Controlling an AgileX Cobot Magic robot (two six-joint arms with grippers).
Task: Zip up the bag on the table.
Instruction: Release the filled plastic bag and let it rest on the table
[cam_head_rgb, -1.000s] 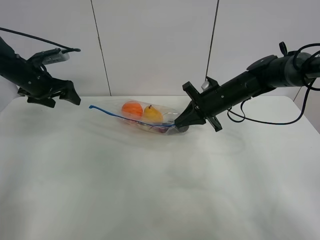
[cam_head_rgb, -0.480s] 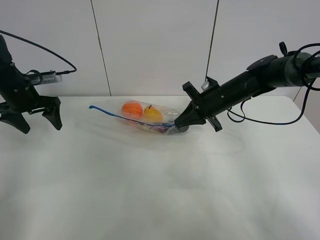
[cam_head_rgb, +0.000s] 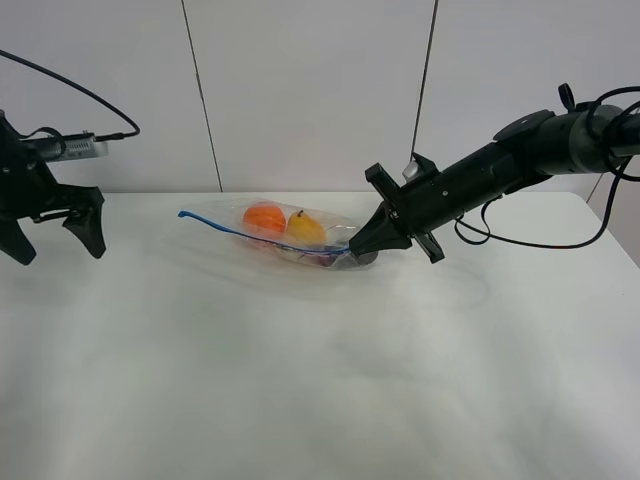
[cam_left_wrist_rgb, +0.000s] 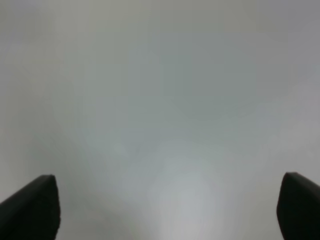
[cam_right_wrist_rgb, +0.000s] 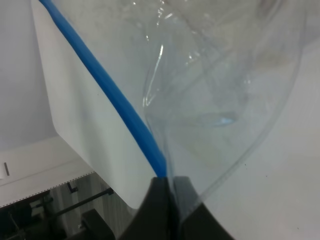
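Right gripper (cam_head_rgb: 362, 246) clamped tight on the end of the blue zipper strip (cam_right_wrist_rgb: 112, 97), fingertips (cam_right_wrist_rgb: 162, 192) pressed together with the strip pinched between them. Bag (cam_head_rgb: 290, 235) stretched away from that gripper across the table (cam_head_rgb: 320, 380), the clear plastic crinkled and bunched just beyond the fingertips. Orange fruit (cam_head_rgb: 264, 217) and yellow fruit (cam_head_rgb: 305, 228) side by side inside the bag, a short way past the right gripper, the yellow one nearer to it. Zipper strip running from the pinch point along the near edge of the bag to its far end (cam_head_rgb: 183, 213), lifted slightly off the table there.

Left gripper (cam_head_rgb: 55, 230) well apart from the bag, out beyond the strip's far end, above the table edge, pointing downward. Fingers (cam_left_wrist_rgb: 32, 210) spread wide, nothing between them, only blurred pale surface under them in the wrist view.
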